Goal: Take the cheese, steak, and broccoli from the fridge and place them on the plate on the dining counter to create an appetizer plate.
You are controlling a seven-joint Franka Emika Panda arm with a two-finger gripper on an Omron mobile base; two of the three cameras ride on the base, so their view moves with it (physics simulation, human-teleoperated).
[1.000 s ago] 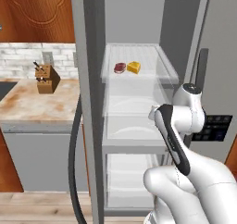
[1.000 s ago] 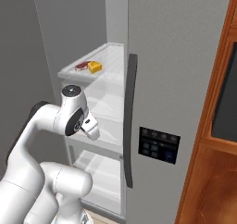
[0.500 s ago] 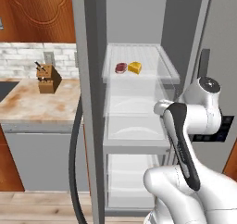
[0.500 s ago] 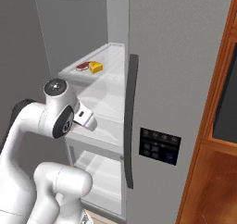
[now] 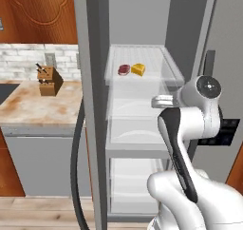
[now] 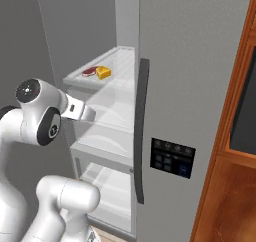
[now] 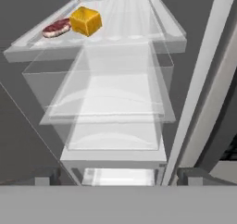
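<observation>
Cheese [image 7: 85,20], a small yellow-orange wedge-shaped block, lies on the upper clear shelf [image 7: 139,31] of the fridge, ahead of and above the gripper, touching or just beside the steak. Gripper [image 7: 118,176]: two small dark fingertips [image 7: 46,176] at the bottom of the hand view, set wide apart with nothing between them; the white arm [image 5: 190,124] stands in front of the open compartment, its hand pointing inward at drawer height.

Steak [image 7: 56,28]: small round flat reddish-pink piece of raw meat with a paler rim, to the left of the cheese on the same shelf, near the shelf's front left corner.

Clear drawers [image 7: 111,93]: directly ahead of the gripper, below the shelf, stacked one above another, showing white interior.

Fridge [image 6: 200,86]: tall grey steel-coloured cabinet, left door [image 5: 90,105] swung open, right door closed with a dark vertical handle [image 6: 141,131] and a dark control panel [image 6: 172,157].

Marble-topped counter [image 5: 38,108]: to the left of the arm, beyond the open door, bearing a wooden knife block [image 5: 49,79] against a pale brick wall.
</observation>
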